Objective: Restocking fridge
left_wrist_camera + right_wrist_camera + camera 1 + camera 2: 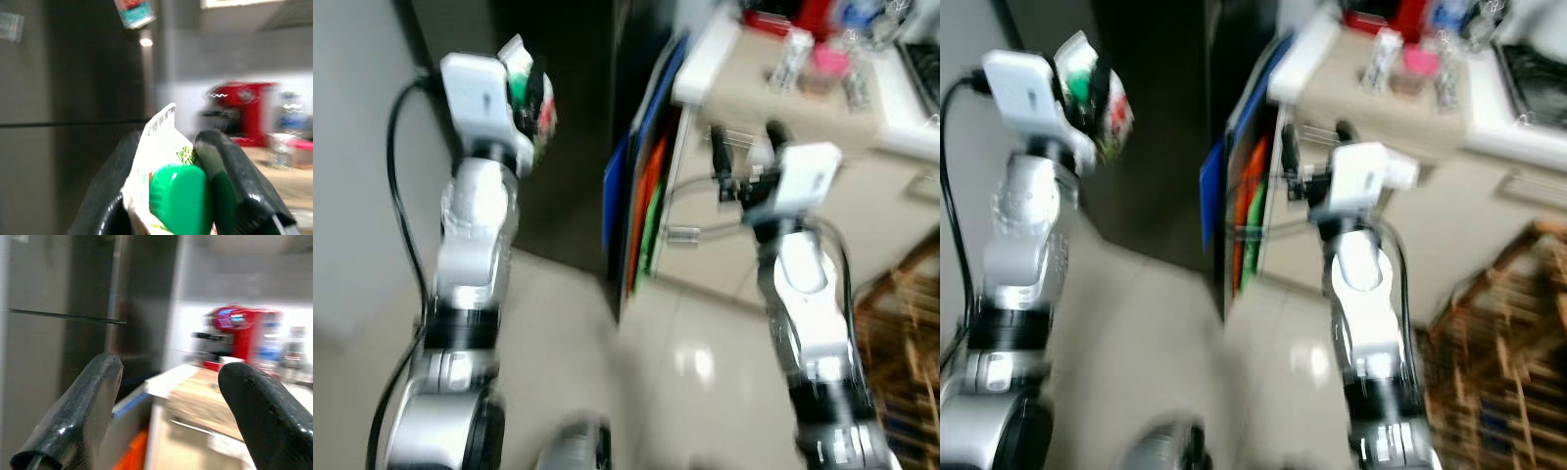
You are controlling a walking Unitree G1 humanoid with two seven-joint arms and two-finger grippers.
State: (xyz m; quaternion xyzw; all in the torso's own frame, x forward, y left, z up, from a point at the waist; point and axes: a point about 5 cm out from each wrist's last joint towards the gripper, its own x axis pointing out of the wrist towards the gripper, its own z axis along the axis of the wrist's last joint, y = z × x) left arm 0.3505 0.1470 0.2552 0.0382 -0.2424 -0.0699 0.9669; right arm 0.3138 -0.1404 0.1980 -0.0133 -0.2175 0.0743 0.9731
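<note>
Before the dark fridge [73,122], I held the pouch with the green cap [178,198] clamped in the left gripper [171,196], raised near the door. I kept the right gripper [171,406] spread and empty. Risk: with views blurred, the pouch could strike the closed door and slip.

1. The dark fridge [558,127] is standing shut ahead of the left arm.
2. Coloured folders [641,196] are filling the gap between the fridge and the surface [822,108].
3. Bottles and a red machine [239,340] are crowding the surface.
4. Bare floor [695,362] is lying open between the arms.
</note>
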